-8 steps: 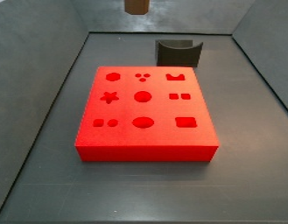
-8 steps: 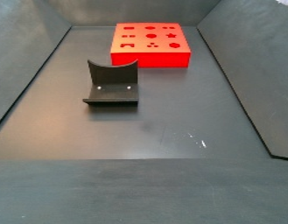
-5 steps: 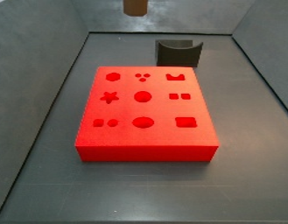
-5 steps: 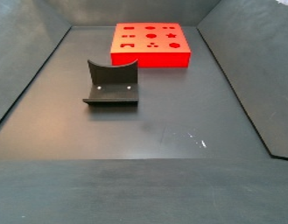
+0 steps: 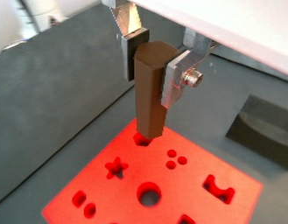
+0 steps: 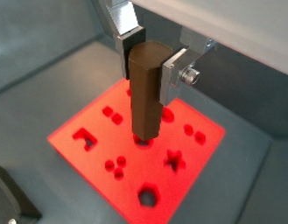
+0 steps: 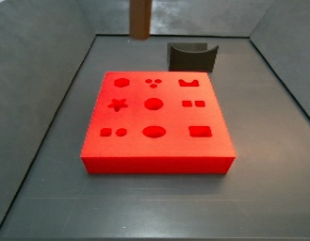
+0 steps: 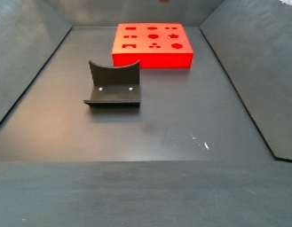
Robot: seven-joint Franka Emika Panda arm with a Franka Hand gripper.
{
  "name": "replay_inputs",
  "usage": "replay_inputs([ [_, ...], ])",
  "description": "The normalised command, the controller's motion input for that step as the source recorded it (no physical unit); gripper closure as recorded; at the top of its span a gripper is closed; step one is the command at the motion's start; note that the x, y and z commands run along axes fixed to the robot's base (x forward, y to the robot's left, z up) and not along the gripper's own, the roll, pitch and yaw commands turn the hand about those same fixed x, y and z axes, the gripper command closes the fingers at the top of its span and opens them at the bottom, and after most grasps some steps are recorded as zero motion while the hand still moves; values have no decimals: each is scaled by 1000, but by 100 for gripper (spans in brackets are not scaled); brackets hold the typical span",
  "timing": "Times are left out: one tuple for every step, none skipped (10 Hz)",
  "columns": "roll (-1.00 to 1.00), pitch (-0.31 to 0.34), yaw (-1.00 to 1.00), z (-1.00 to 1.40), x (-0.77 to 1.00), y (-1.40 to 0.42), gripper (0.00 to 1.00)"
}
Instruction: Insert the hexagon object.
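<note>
My gripper is clamped on the peg, which hangs upright, long axis straight down, above the red block. In one wrist view its lower end sits over the hexagon hole, though height above it I cannot judge. In a side view the peg shows at 12 o'clock, the fixture at 1 o'clock behind the block, clear of my descent.

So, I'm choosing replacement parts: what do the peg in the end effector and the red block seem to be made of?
Hexagon object, held in the end effector above the block: probably wood or wood-coloured plastic; plain matte brown, no visible grain. Red block: likely plastic or dense foam, judging by its uniform saturated red, matte faces and cleanly cut shaped holes.
</note>
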Motion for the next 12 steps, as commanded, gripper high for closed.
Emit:
replay_inputs([
  [11, 0, -920, -569, -234, 40, 100],
  [10, 0, -911, -554, -283, 49, 100],
  [3, -47, -877, -489, -363, 94, 100],
  [0, -139, -880, -440, -114, 123, 100],
  [0, -181, -817, -403, -109, 151, 100],
  [-23, -239, -686, -480, -80, 243, 100],
  [-130, -354, -643, -334, 0, 217, 100],
  [-181, -427, -654, -160, 0, 140, 100],
  [-191, -429, -620, -140, 0, 146, 100],
  [-204, -390, -520, -6, -189, 143, 100],
  [-97, -254, -243, 0, -506, 0, 100],
  [-109, -226, -86, 0, -431, 74, 100],
])
